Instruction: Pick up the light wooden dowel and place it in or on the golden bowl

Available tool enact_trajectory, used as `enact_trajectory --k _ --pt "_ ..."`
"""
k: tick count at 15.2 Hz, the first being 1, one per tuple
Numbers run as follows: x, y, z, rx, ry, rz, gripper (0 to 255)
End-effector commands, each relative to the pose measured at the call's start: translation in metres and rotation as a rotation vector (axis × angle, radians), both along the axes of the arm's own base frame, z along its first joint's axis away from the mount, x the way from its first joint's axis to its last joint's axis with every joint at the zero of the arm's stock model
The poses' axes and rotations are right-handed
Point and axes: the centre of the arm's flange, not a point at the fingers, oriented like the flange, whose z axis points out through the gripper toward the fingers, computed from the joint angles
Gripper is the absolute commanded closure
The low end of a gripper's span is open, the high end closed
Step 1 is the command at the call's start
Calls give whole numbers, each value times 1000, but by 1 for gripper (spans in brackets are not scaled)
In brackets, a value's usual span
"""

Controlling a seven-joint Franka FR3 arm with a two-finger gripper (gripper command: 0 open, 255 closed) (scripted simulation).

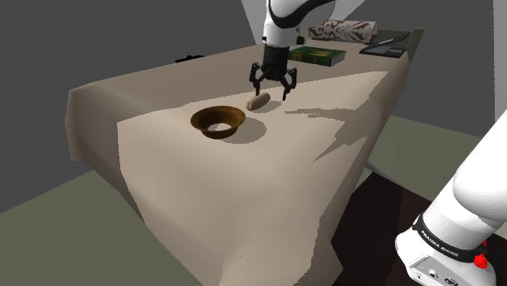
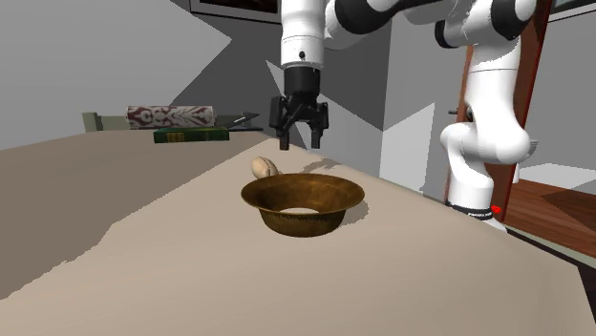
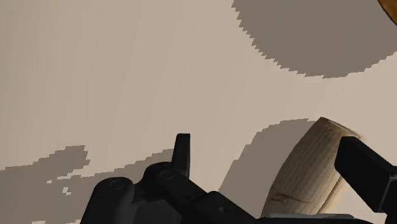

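Note:
The light wooden dowel point(image 1: 257, 101) lies on the beige tablecloth just behind the golden bowl point(image 1: 218, 122), a short way from its rim. My black gripper point(image 1: 270, 89) hangs open right over the dowel, fingers pointing down. From the second exterior view the dowel point(image 2: 264, 168) peeks out behind the bowl point(image 2: 302, 200), with the gripper point(image 2: 299, 143) a little above it. Along the hand, the dowel point(image 3: 312, 168) sits between the spread fingers, close to one finger point(image 3: 366, 172) and apart from the other point(image 3: 182, 153). A sliver of the bowl point(image 3: 391, 6) shows at the corner.
A green book point(image 1: 317, 55), a patterned roll point(image 1: 343, 31) and a dark flat object point(image 1: 384, 49) lie at the table's far end. The cloth-covered table point(image 1: 244, 203) drops off at its near edge. The arm's base point(image 1: 455, 244) stands at the lower right.

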Motion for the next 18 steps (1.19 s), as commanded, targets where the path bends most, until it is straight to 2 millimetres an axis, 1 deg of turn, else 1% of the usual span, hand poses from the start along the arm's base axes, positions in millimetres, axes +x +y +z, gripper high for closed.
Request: enact_trajectory --k 1,5,12,13,18 --pt "26 -2 -7 5 -3 -88 0" --pt "73 -16 -15 14 -8 -252 0" --pt "75 -13 -52 14 -8 -252 0" --pt "75 -13 -55 14 -8 -252 0" --pt "75 -13 -55 14 -8 -252 0"
